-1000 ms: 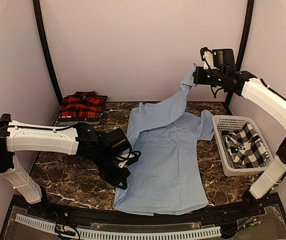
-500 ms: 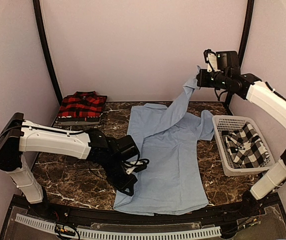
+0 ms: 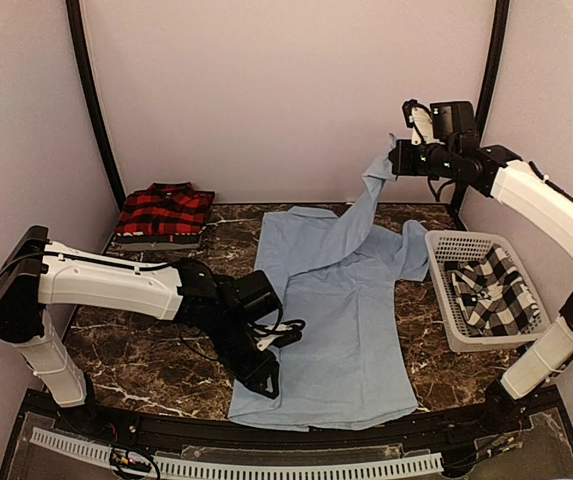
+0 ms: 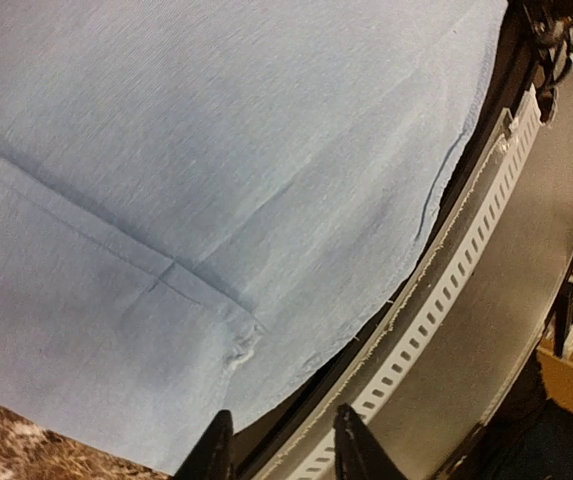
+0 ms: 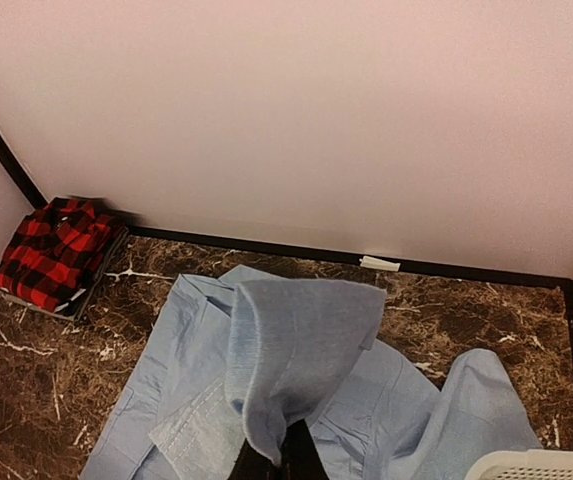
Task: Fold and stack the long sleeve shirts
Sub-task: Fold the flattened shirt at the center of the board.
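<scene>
The dark brown marble-patterned table (image 3: 136, 350) is taken up at its centre by the plain light blue cloth shirt (image 3: 336, 330), which is spread flat with its hem towards the near edge. One long sleeve (image 3: 361, 215) of it is lifted high towards the far right corner, where its end is pinched between the pressed-together fingers of the right gripper (image 3: 396, 160).

The step in hand is judged to be the folding of that sleeve across the body. It would be done well if the sleeve were carried in over the chest and laid straight, with no slack bunched at the shoulder, and let go only once it is lying on the cloth. The body should be kept from dragging. For that the left gripper (image 3: 266, 385) is well placed, low at the near left hem corner, its fingers spread a little with nothing between them.

The white plastic lattice basket (image 3: 442, 290), which holds the black-and-white checked shirt (image 3: 494, 288), should be cleared by the swing. The folded red-and-black plaid shirt (image 3: 164, 212) is lying at the far left.
</scene>
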